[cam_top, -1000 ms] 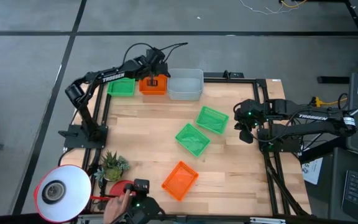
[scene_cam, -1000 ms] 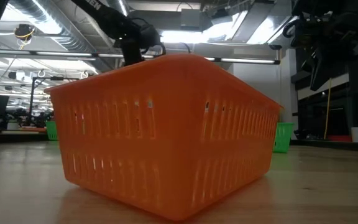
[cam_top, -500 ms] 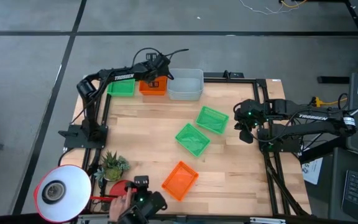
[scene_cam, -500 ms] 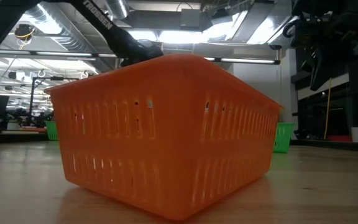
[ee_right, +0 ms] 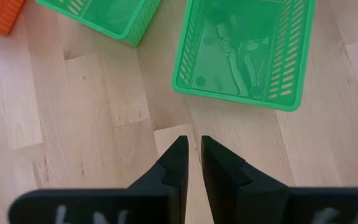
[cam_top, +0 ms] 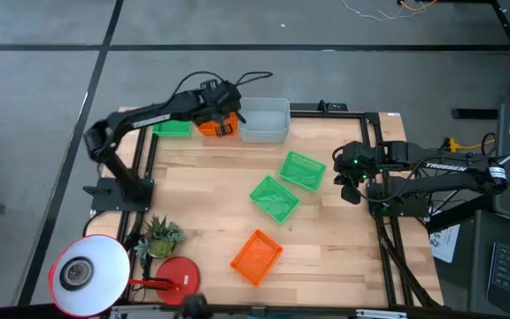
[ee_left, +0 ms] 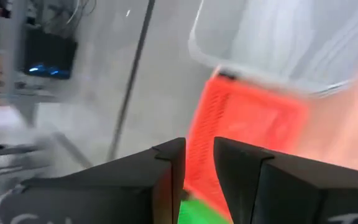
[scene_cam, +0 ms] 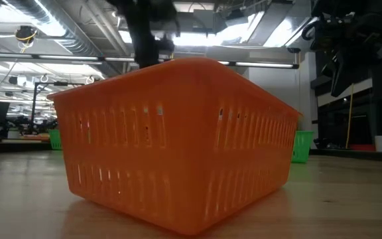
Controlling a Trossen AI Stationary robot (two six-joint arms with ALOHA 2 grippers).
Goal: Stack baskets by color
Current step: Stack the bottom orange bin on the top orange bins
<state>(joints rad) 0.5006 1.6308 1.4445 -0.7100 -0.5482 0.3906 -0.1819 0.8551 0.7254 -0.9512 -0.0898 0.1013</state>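
At the far edge, a green basket (cam_top: 173, 128), an orange basket (cam_top: 209, 128) and a light grey basket (cam_top: 264, 120) stand side by side. My left gripper (cam_top: 223, 120) is over the orange one and nearly shut. Two green baskets (cam_top: 302, 170) (cam_top: 274, 198) lie mid-table on their bottoms. Another orange basket (cam_top: 257, 257) sits near the front edge and fills the low view (scene_cam: 178, 139). My right gripper (cam_top: 351, 184) hangs over bare wood at the right, its fingers almost together with nothing between them (ee_right: 194, 155). My left gripper (ee_left: 199, 168) has nothing in the narrow gap between its two fingers. The fingers slant down from above. The far orange basket (ee_left: 253, 124) sits flat on the table below them.
A white lampshade (cam_top: 87, 275), a round red lamp base (cam_top: 177, 275) and a small potted plant (cam_top: 159, 235) stand at the near left corner. Black frame rails run along the table's left and right edges. Bare wood shows between the mid-table baskets and the far row.
My left gripper has risen a little over the far orange basket and rolled about its own line, while its elbow swung toward the table's left. The orange basket still sits flat. A person's hand by the red lamp base has gone from view.
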